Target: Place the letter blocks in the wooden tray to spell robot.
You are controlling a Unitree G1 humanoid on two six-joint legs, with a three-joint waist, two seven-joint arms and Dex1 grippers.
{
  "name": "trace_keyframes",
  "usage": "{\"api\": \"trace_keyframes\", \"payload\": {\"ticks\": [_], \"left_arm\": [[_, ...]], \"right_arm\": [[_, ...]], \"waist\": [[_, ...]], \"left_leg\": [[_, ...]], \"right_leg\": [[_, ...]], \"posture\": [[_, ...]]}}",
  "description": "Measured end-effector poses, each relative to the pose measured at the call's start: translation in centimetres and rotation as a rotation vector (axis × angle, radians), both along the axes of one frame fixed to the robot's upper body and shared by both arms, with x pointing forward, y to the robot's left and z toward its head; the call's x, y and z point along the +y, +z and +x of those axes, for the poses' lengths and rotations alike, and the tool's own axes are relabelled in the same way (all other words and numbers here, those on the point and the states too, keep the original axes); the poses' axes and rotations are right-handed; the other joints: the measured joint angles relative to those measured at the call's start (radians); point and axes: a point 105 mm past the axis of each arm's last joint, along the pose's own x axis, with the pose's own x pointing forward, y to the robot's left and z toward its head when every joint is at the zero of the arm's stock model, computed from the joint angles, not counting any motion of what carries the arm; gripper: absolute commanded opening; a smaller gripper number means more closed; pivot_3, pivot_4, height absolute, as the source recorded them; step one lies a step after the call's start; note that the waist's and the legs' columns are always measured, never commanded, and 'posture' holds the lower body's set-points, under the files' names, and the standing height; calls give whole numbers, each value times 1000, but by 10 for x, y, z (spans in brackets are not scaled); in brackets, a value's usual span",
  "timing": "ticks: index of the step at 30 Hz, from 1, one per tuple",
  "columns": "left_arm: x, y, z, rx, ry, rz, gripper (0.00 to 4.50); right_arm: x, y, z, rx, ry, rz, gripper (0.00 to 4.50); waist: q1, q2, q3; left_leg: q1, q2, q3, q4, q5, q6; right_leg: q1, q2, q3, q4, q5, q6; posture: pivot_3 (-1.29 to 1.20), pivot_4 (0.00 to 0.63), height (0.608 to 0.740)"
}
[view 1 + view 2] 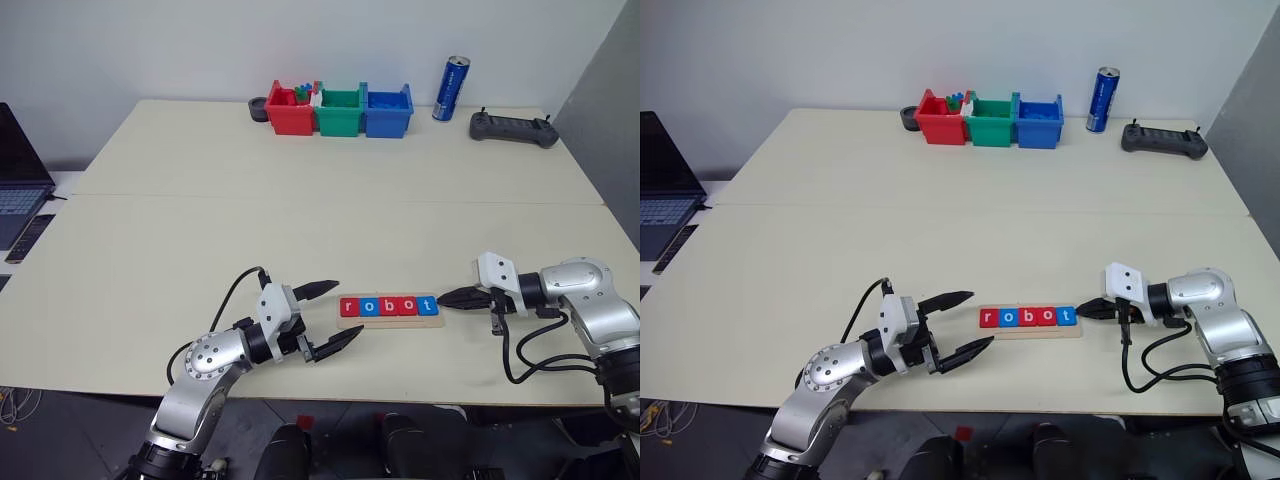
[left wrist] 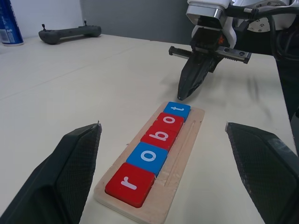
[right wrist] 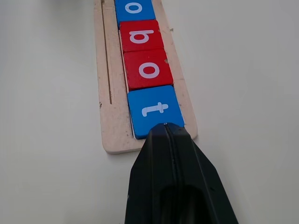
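Five letter blocks [image 1: 389, 306] in wooden tray [image 1: 391, 321] near table [image 1: 300, 220] front edge, reading r-o-b-o-t: red, blue, red, red, blue. Right gripper [image 1: 447, 298] pinched fully closed, empty, tip just beside tray's "t" end. Left gripper [image 1: 339, 312] spread wide, empty, level, just off tray's "r" end, not touching. Bins [image 1: 340, 110], can [image 1: 451, 88], controller [image 1: 513, 128] at far edge.

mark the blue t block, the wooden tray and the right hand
blue t block [image 3: 154, 110]: right wrist view, centre of its top face.
wooden tray [image 3: 114, 135]: right wrist view, bare end beside the t.
right hand [image 2: 184, 94]: left wrist view, tip of its shut fingers.
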Motion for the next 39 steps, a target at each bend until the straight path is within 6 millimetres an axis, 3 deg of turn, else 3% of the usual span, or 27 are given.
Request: {"api": "trace_keyframes", "payload": {"ticks": [18, 39], "left_arm": [[0, 0, 1, 1, 9, -1, 4500], [1, -3, -2, 0, 2, 0, 4500]], "right_arm": [[15, -3, 2, 1, 34, 13, 11], [3, -4, 4, -1, 9, -5, 11]], "waist": [[0, 0, 0], [0, 0, 0]], "left_leg": [[0, 0, 0, 0, 0, 0], [0, 0, 0, 0, 0, 0]], "right_leg": [[0, 0, 0, 0, 0, 0], [0, 0, 0, 0, 0, 0]], "posture": [[0, 150, 740], [0, 150, 740]]}}
